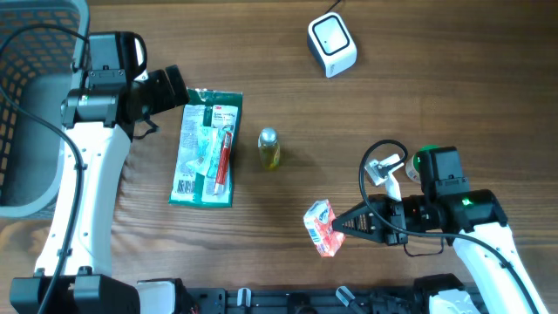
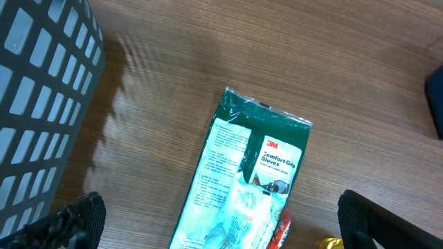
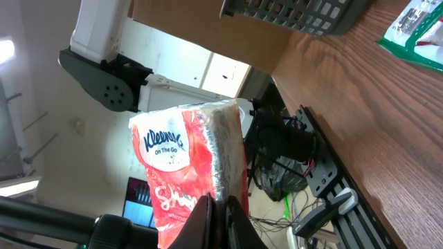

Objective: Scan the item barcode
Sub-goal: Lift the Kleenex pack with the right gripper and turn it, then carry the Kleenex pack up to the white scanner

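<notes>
From above, the tissue pack is at the near right of the table, pinched by the right gripper, which reaches in from the right with its jaws closed on the pack's right side. The pack's long axis runs far to near, and its near end leans a little to the right. You can't tell from this view whether it touches the wood. The white scanner sits at the far edge, well apart from the pack. Left of centre, a glove packet lies flat with its length running far to near, and a small yellow bottle stands just to its right. The left gripper hangs at the packet's far left corner, beside the grey basket.

In the left wrist view, the left gripper is spread wide and holds nothing. You see one dark fingertip in each lower corner, with the glove packet lying on the wood between them. The basket fills the left edge.

In the right wrist view, the right gripper is clamped on the tissue pack at its lower end. The pack rises up the frame from the fingers, its long axis crosswise to them. The red face with the white brand oval looks toward the camera, and one narrow side edge shows on the right. The table runs down the right side of the frame, with the basket and a corner of the glove packet at the top.
</notes>
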Controlling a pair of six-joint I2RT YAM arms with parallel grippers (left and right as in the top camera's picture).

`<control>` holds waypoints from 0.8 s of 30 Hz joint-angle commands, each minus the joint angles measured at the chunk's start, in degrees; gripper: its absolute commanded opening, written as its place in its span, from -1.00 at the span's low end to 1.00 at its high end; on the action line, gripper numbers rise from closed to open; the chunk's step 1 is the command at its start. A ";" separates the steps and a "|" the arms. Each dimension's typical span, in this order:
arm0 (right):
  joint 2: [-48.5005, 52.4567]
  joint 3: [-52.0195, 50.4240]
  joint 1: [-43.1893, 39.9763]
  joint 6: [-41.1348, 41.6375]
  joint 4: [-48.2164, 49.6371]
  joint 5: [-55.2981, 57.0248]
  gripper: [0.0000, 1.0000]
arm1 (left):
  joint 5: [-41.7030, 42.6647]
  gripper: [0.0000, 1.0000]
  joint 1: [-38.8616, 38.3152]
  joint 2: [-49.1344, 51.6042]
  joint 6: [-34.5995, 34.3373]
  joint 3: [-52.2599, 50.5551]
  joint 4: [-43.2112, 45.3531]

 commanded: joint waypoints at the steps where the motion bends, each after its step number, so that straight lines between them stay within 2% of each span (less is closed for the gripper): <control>1: -0.09 -0.15 0.33 -0.07 0.94 -3.52 -0.89 | 0.24 1.00 0.22 -0.42 -0.50 0.81 0.15; 7: -0.09 -0.15 0.33 6.86 7.43 -3.10 -0.90 | 0.24 1.00 0.22 -0.42 -0.50 0.81 0.15; 10: -0.09 -0.15 0.35 14.10 12.15 1.03 -0.90 | 0.24 1.00 0.22 -0.42 -0.50 0.81 0.15; 15: -0.09 -0.15 0.35 31.50 23.23 15.43 -0.91 | 0.24 1.00 0.22 -0.42 -0.50 0.81 0.15; 18: -0.09 -0.15 0.35 38.14 27.36 24.92 -0.91 | 0.24 1.00 0.22 -0.42 -0.50 0.81 0.15; 24: -0.09 -0.15 0.35 40.83 28.20 41.68 -0.91 | 0.24 1.00 0.22 -0.42 -0.50 0.81 0.15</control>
